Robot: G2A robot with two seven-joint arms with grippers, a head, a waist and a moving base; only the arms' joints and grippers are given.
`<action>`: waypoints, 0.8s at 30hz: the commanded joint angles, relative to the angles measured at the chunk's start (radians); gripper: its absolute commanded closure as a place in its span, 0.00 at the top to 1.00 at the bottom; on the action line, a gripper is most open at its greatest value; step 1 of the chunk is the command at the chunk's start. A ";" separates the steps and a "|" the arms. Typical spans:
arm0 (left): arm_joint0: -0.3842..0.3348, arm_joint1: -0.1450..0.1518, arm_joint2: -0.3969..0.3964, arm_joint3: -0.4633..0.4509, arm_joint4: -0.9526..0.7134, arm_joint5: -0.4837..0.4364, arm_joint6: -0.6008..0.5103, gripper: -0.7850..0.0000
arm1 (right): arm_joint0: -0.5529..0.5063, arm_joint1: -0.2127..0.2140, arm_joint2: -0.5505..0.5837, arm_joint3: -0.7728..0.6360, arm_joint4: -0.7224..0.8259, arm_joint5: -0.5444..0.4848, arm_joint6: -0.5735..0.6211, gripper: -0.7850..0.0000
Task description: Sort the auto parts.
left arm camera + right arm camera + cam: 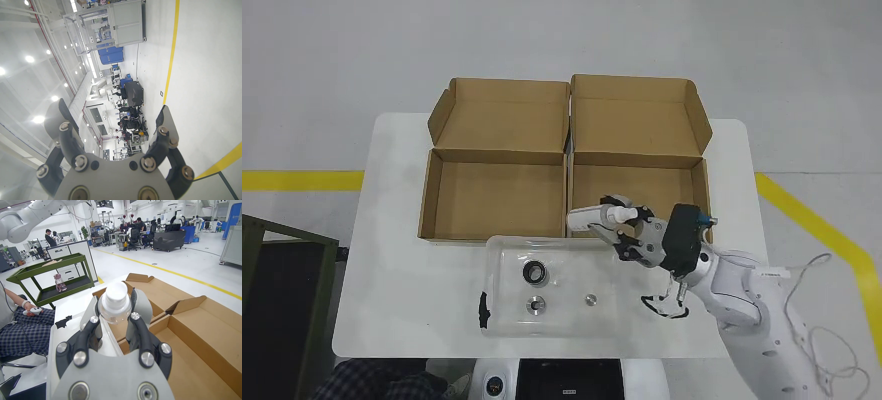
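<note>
**Cardboard corner: white-capped part (594, 216) clamped in the right gripper (630, 230)**

Cardboard makes up both boxes on the white table (392, 250). The left box (492, 195) and the right box (662, 190) stand side by side, touching, with their lids folded back. Their brown walls look plain, with no label that can be made out.

Just in front of them sits a clear tray (504, 255). It holds a black ring (535, 272), a round metal piece (534, 306) and a small metal piece (590, 298), the first two close together and the last apart to the right. A scrap of black tape (482, 308) sticks to the tray's left edge.

From above, the right gripper hangs at the near left corner of the right box, beside the tray's far right corner. Its fingers are closed around the white-capped part, which lies level and points toward the left box. In the right wrist view the fingers (139, 306) press on both sides of the part's clear body, with the white cap (116, 292) jutting out past them.

The left gripper (113, 108) is in its own wrist view, held up toward the hall with its jaws spread wide and nothing between them. Beyond it, blue cabinets (111, 55) bear a small white mark, too small to read. A yellow line (171, 56) runs along the floor.
</note>
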State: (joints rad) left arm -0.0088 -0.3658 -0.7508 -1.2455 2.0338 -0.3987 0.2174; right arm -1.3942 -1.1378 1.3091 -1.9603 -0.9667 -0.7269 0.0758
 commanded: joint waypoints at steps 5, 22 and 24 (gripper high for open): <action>0.000 0.000 0.000 0.000 0.000 0.000 0.000 1.00 | 0.002 -0.001 -0.008 -0.001 0.002 0.013 -0.029 0.00; 0.000 0.000 0.000 0.000 0.000 0.000 0.000 1.00 | 0.046 0.005 -0.014 0.092 -0.188 0.022 -0.008 0.00; 0.000 0.000 0.000 0.000 0.000 0.000 0.000 1.00 | 0.063 0.005 -0.016 0.116 -0.215 0.020 -0.008 0.00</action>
State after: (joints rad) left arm -0.0088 -0.3658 -0.7508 -1.2455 2.0338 -0.3987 0.2174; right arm -1.3400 -1.1329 1.2947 -1.8574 -1.1681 -0.7061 0.0687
